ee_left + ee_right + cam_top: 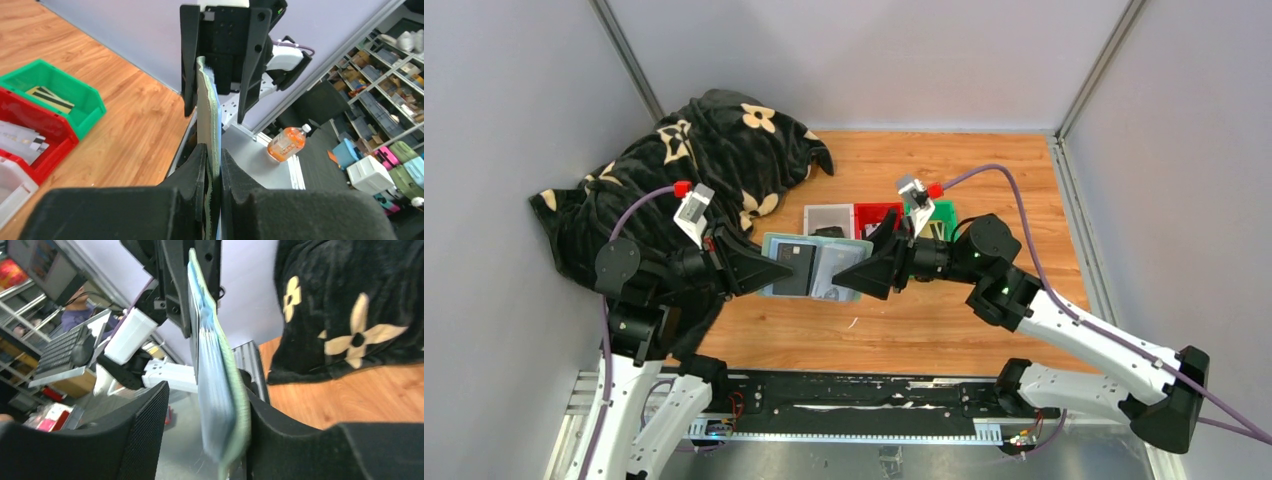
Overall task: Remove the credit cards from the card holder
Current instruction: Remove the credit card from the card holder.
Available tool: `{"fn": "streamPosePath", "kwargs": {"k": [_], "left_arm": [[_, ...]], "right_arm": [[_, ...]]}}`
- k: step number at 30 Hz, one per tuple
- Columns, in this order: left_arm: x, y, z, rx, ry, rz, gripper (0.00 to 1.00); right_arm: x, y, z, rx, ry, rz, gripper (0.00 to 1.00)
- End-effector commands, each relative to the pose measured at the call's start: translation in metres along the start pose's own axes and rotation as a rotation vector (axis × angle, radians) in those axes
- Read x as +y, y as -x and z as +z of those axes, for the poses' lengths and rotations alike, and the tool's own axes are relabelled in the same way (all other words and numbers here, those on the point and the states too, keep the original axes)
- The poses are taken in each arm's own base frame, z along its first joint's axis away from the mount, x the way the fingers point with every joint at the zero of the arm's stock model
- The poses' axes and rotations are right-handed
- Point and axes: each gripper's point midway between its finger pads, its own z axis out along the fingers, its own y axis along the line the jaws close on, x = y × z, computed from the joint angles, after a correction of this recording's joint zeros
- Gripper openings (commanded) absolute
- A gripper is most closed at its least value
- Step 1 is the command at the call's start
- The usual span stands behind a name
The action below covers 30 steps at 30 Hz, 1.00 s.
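Holding the card holder (816,268) spread open in mid-air: left gripper (214,156) is clamped shut on the holder's left edge. The right gripper (205,400) straddles the opposite edge with jaws apart, one finger (280,440) against it, so no grip there. Step looks like extraction partway done: a black credit card (792,268) sits in the holder's left half, while a gold-yellow card (50,99) lies in the green tray (89,117) just behind the holder, pale ones in the red tray (56,154) beside it. Next move probably needs the right jaws shifted off the holder's edge, then closed on the holder again as the left opens.
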Motion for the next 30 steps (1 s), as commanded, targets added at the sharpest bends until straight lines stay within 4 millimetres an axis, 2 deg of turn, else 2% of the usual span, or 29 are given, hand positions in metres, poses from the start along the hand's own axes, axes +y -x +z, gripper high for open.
{"fn": "streamPosePath", "kwargs": {"k": [1,4,6,8,12,16,21,25,30], "left_arm": [[0.012,0.001,-0.001,0.01,0.082,0.028,0.0],[0.02,-0.001,-0.002,0.009,0.125,0.034,0.0],[0.027,-0.002,-0.003,0.006,0.158,0.032,0.0],[0.034,-0.002,-0.005,0.001,0.194,0.032,0.0],[0.05,-0.003,-0.008,-0.011,0.274,0.024,0.0],[0.057,-0.003,-0.007,-0.023,0.297,0.0,0.0],[0.056,-0.002,-0.007,-0.024,0.292,-0.011,0.0],[0.054,-0.002,-0.007,-0.024,0.288,-0.008,0.0],[0.05,0.0,-0.005,-0.029,0.27,-0.014,0.0]], "right_arm": [[-0.013,0.038,-0.021,-0.065,-0.134,-0.057,0.62],[-0.029,0.067,-0.043,-0.139,-0.26,-0.057,0.67],[-0.025,0.082,-0.052,-0.187,-0.288,-0.065,0.68],[-0.018,0.085,-0.051,-0.194,-0.261,-0.051,0.67],[-0.002,0.069,-0.032,-0.099,-0.119,0.036,0.67],[0.005,0.04,-0.009,-0.001,-0.034,0.061,0.67],[0.001,0.012,0.012,0.083,0.019,0.096,0.65],[0.0,0.003,0.02,0.105,0.07,0.118,0.63],[-0.011,-0.009,0.026,0.13,0.059,0.149,0.62]]}}
